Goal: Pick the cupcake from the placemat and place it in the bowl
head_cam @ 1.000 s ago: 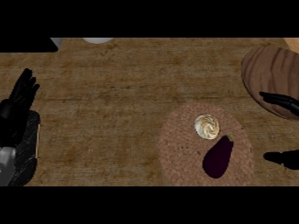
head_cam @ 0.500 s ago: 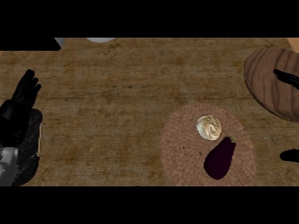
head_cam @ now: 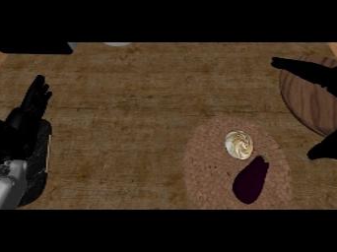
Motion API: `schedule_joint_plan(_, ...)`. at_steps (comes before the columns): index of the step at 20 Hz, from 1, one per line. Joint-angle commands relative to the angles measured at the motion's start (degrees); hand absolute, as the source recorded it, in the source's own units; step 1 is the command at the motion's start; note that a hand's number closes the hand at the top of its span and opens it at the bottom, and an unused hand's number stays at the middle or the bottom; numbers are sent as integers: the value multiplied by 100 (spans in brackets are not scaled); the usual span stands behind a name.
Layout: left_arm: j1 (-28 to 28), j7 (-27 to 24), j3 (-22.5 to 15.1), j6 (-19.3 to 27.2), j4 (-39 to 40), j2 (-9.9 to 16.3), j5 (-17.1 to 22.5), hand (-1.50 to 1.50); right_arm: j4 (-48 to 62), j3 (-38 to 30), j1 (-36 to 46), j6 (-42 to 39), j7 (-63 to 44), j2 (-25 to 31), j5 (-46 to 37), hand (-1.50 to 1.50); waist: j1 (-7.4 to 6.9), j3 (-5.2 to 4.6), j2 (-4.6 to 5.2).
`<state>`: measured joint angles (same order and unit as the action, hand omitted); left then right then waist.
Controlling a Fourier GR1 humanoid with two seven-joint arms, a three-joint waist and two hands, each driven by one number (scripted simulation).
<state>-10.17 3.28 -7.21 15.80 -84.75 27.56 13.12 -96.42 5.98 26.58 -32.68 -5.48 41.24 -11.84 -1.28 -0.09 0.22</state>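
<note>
- Two hands show. The left hand [head_cam: 27, 114] rests at 9 o'clock, fingers straight and upward, holding nothing; leave it idle.
- Counter [head_cam: 142, 98]: a brown surface spanning the view.
- Placemat [head_cam: 200, 162]: a round woven mat at about 5 o'clock.
- Cupcake [head_cam: 238, 144]: it sits on the upper part of the placemat, seen top-on as a pale swirl, not yet touched.
- Eggplant [head_cam: 251, 179]: a dark purple piece lying just below the cupcake, tip close to it. Approach the cupcake from 12 or 3 o'clock so the fingers do not knock the eggplant.
- Bowl [head_cam: 313, 101]: a wooden bowl at 2 to 3 o'clock, partly cut by the edge.
- Right hand [head_cam: 324, 78]: it is spread wide, fingers over the bowl, thumb lower down beside the placemat, holding nothing. Judgement: the step in hand is the reach. Bring the hand down and left, centre the cupcake between thumb and fingers, then close.
</note>
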Motion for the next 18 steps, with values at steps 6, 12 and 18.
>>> schedule_joint_plan(6, 42, -69, 155, -39, 24, -191, -110, 0, 916, 1114, 796, -961, -486, -557, -646, -150, 48, 6, -10)
schedule_joint_plan(12, 30, 206, 180, -88, -196, -140, -276, 0, 1510, 1557, 1129, -1493, -555, -843, -1109, -150, 35, 9, -14)
schedule_joint_plan(18, 78, 238, 587, -430, -136, -31, -150, 0, 1444, 1782, 940, -1667, -567, -989, -1726, -150, 85, 9, -22)
